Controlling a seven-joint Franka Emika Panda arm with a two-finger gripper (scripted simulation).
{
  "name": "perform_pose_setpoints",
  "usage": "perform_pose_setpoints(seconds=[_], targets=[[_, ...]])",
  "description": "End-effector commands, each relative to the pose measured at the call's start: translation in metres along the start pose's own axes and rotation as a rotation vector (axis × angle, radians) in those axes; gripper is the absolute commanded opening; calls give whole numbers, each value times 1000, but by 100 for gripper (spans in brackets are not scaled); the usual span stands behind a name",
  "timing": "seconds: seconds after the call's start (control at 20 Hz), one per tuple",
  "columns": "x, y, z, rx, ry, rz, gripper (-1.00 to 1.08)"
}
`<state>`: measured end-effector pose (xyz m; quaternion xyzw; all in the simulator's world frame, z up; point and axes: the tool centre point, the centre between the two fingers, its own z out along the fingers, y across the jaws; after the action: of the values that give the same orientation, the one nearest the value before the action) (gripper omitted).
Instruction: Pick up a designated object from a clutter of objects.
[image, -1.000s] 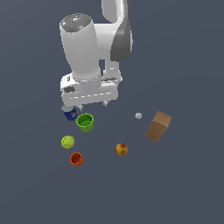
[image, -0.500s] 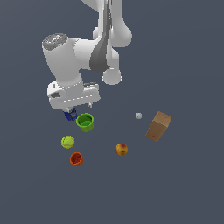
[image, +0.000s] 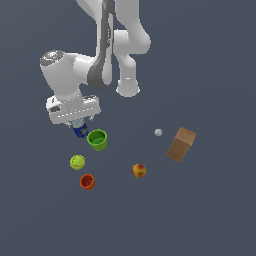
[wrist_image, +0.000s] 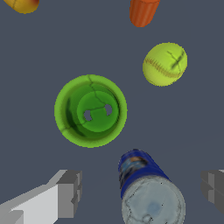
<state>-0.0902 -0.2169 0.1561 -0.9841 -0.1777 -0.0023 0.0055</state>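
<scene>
Seven small items dot a flat dark-grey floor with bare room all around. The gripper (wrist_image: 142, 188) hangs over the can (wrist_image: 146, 186), fingers (wrist_image: 70, 192) spread wide, one on each side, not touching it. The can stands upright, long axis seemingly vertical, silver top facing the wrist camera, just beside the green cup (image: 97, 139). The box (image: 181, 144) sits well apart.

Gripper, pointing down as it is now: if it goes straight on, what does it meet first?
Most likely the small dark-blue cylindrical can with the silver-grey top: the wrist view shows it between the open jaws of the gripper. The bright green cup stands beside that line, apart. Remaining depth is unclear.
</scene>
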Motion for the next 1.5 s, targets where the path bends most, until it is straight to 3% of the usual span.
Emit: perform_pose_setpoints(seconds=[0.0, 0.55, 1.0, 1.45], targets=[[-16, 8, 9, -3, -1, -18, 100], [-58, 25, 30, -9, -6, -60, 100], [-61, 26, 36, -9, -7, -61, 100], [-63, 26, 70, -10, -8, -62, 100]])
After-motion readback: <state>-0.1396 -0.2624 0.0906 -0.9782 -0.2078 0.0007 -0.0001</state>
